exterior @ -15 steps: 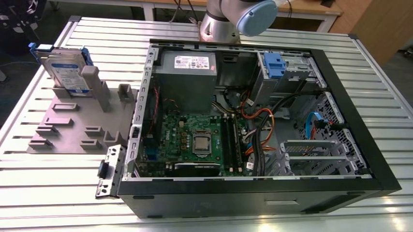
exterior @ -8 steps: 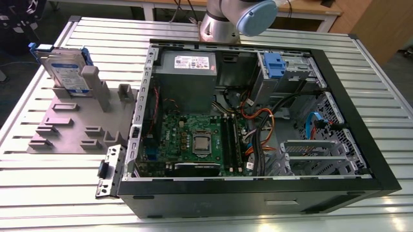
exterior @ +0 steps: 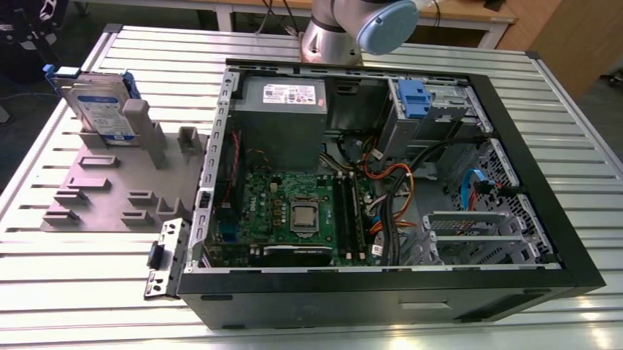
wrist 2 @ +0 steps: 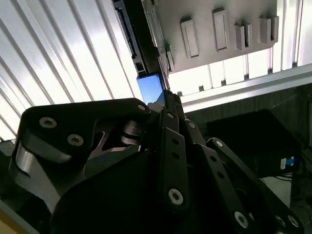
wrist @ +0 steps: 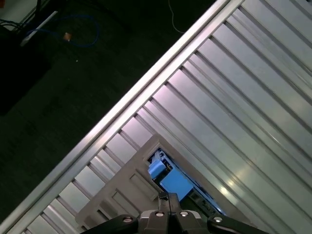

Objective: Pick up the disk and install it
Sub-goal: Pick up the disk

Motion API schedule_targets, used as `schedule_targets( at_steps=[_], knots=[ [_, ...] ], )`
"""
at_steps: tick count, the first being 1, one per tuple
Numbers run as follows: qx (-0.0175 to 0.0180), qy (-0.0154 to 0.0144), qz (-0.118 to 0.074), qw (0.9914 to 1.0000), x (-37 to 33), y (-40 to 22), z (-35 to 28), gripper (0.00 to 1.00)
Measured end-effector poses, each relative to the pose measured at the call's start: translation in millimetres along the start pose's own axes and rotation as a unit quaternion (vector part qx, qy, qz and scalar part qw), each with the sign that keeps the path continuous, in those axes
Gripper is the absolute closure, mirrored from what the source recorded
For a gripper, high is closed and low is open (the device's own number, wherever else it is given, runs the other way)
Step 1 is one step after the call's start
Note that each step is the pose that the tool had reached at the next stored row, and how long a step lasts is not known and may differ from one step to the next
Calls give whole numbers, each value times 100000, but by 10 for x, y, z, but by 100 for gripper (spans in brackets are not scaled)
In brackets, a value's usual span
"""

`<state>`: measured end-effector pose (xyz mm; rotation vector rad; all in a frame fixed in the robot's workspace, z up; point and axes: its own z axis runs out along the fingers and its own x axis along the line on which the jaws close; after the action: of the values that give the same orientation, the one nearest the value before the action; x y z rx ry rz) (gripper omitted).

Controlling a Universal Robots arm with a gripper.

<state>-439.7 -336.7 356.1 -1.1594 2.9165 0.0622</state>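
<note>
Little is done yet, I judge: the disk [exterior: 98,109] stands upright in its grey rack [exterior: 102,186] at ten o'clock from the case [exterior: 389,288] in the exterior view, uninstalled, while the hand [wrist: 168,196], fingers together and empty, hangs above it.

Black computer case [exterior: 370,297], side open, on slatted metal table [exterior: 87,321]. Holds green motherboard [exterior: 292,211], grey power-supply box [exterior: 282,120] (white sticker on top) and orange and black cables [exterior: 387,177]. Just beside, toward the exterior view's left, grey slotted holder [exterior: 107,193] on the same table.
</note>
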Motion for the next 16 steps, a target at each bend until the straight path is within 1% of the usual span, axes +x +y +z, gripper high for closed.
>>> schedule_targets(
  at_steps=[3, 7, 9, 16],
  knots=[
    [-25, 56, -1398, 99990, 0, 0, 0, 89],
    [-44, 94, -2524, 99968, 0, 0, 0, 89],
    [-48, 103, -2792, 99961, 0, 0, 0, 89],
    [-48, 105, -2842, 99960, 0, 0, 0, 89]
  ],
)
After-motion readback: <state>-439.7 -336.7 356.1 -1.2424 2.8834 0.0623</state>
